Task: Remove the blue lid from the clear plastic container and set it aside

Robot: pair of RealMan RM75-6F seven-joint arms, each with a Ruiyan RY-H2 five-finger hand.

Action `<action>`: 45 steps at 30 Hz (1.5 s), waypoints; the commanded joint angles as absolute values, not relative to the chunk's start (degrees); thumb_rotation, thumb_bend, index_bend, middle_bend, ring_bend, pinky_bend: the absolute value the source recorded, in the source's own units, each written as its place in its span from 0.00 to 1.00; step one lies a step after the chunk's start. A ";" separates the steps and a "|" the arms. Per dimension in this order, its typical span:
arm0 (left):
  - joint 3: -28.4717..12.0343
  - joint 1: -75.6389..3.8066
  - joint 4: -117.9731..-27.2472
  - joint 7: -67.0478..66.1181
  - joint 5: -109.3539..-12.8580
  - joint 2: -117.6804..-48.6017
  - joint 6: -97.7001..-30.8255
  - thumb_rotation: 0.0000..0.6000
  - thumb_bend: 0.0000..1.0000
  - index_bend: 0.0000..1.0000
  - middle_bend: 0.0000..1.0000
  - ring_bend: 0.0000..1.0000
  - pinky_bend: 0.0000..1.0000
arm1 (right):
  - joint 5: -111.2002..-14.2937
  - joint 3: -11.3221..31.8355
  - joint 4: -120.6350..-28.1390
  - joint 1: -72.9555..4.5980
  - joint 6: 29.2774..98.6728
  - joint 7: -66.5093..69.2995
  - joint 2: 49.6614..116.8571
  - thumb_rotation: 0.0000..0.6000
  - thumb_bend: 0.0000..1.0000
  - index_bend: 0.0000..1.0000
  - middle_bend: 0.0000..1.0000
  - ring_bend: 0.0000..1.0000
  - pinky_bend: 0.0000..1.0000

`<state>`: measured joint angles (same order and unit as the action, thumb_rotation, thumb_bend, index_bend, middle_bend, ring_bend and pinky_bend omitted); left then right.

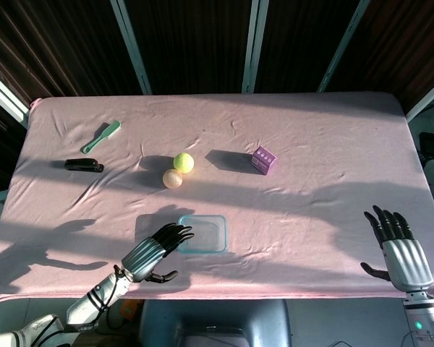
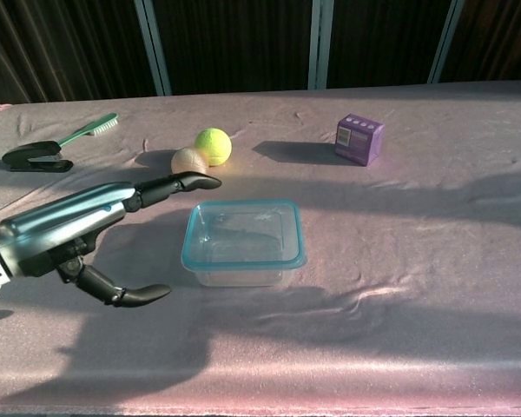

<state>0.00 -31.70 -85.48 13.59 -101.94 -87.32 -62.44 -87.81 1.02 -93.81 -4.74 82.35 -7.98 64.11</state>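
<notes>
On the pink tablecloth point(image 2: 417, 261), the clear container point(image 2: 243, 245) carries its blue-rimmed lid point(image 2: 243, 211); left hand point(image 2: 69, 233) spread wide beside it.

Left hand point(image 1: 153, 251) (fingers spread) just beside lidded container point(image 1: 202, 233)

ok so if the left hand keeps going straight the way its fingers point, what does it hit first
Probably the clear plastic container. In the head view the left hand points toward its near-left corner, at the blue lid, though height is unclear.
</notes>
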 commanded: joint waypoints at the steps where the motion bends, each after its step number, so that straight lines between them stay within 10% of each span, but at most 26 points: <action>1: -0.93 -33.38 -84.40 11.63 -99.39 -89.66 -59.71 1.00 0.26 0.00 0.00 0.00 0.00 | -88.03 0.95 -93.77 -4.79 82.34 -7.76 64.08 1.00 0.19 0.00 0.00 0.00 0.00; 37: -5.20 -39.79 -74.88 1.14 -84.36 -99.96 -52.26 1.00 0.26 0.00 0.00 0.00 0.00 | -87.25 1.39 -93.98 -4.27 83.01 -7.47 63.89 1.00 0.19 0.00 0.00 0.00 0.00; 45: -3.49 -39.01 -72.59 0.77 -85.92 -102.98 -55.43 1.00 0.32 0.00 0.12 0.06 0.10 | -87.58 1.17 -93.86 -4.66 82.34 -8.61 64.41 1.00 0.19 0.00 0.00 0.00 0.00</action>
